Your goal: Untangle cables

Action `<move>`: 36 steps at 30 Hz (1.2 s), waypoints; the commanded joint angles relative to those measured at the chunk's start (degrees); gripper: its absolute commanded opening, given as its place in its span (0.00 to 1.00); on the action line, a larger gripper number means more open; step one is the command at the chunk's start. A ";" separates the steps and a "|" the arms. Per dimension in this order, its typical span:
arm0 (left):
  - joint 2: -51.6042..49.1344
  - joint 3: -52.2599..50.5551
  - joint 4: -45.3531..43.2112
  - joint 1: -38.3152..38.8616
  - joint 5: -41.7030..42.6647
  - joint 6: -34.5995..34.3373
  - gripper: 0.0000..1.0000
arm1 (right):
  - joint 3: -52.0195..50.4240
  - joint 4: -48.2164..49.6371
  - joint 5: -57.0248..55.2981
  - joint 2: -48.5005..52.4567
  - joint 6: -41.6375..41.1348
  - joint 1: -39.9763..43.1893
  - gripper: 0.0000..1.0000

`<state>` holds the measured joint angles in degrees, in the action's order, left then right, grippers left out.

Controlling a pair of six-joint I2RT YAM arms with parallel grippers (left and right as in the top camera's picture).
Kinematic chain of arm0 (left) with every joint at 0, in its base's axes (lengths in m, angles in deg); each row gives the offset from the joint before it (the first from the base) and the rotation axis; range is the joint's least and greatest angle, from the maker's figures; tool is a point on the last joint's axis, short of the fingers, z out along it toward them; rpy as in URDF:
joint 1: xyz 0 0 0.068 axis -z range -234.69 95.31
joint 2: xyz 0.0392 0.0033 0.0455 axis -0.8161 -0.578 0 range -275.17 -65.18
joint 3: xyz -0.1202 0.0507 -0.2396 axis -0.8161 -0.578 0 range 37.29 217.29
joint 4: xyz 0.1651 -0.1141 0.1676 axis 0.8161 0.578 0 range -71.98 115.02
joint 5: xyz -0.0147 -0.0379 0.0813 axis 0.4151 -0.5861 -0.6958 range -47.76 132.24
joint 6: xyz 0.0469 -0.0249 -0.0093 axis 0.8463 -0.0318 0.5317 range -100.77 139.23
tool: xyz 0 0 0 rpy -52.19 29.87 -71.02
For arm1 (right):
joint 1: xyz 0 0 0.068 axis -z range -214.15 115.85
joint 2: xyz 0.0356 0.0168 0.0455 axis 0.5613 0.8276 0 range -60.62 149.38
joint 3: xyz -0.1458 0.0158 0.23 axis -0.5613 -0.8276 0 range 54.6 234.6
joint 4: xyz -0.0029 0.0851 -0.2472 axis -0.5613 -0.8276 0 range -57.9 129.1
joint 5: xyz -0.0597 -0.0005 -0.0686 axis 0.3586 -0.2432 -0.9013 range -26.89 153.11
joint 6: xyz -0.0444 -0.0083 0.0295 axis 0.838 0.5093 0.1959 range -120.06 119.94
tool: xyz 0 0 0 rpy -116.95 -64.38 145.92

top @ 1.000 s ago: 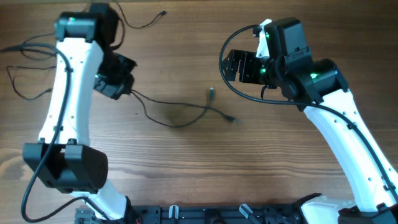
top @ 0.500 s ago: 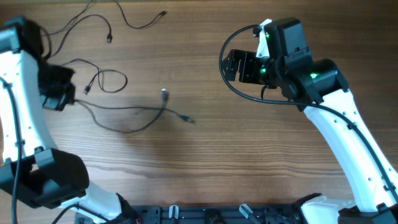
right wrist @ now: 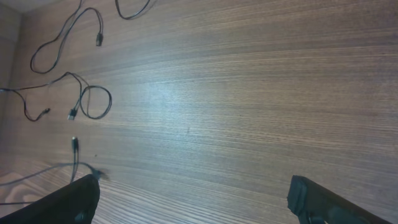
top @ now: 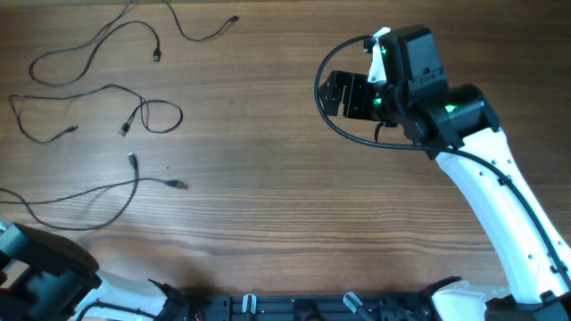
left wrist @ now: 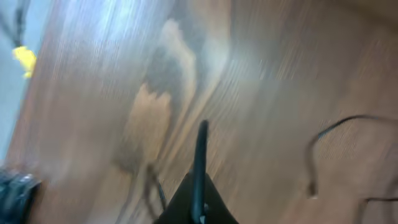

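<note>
Several thin black cables lie at the table's left. One (top: pixel 135 181) trails off the left edge, its silver plug near the middle left. A looped one (top: pixel 161 116) and two more (top: pixel 89 49) (top: pixel 203 34) lie further back. My left gripper (left wrist: pixel 198 208) is out of the overhead view. In the blurred left wrist view it is shut on a thin dark cable (left wrist: pixel 201 149) that runs up out of the jaws. My right gripper (top: pixel 343 94) hangs above bare wood at the back right, wide open and empty (right wrist: pixel 196 202). The right wrist view shows the looped cable (right wrist: pixel 93 102) far to its left.
The left arm's base (top: pixel 40 272) sits at the front left corner. The right arm (top: pixel 482 178) runs along the right side, with its thick black wire (top: pixel 335 129) looping beside the gripper. A yellow object (left wrist: pixel 25 57) lies beyond the table edge.
My left arm has swung left and out of the overhead view, dragging one cable from the table's middle to the left. The right arm has not moved.
</note>
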<state>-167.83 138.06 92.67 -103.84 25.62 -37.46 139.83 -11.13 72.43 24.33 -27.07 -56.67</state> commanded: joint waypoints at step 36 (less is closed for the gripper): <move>15.34 -2.10 8.63 23.93 55.32 43.01 1.00 | 0.13 0.17 -0.37 0.02 -9.05 -0.13 1.00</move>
<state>-154.25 135.90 98.29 -89.46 86.89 -0.01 139.83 -11.07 72.41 24.33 -28.44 -56.67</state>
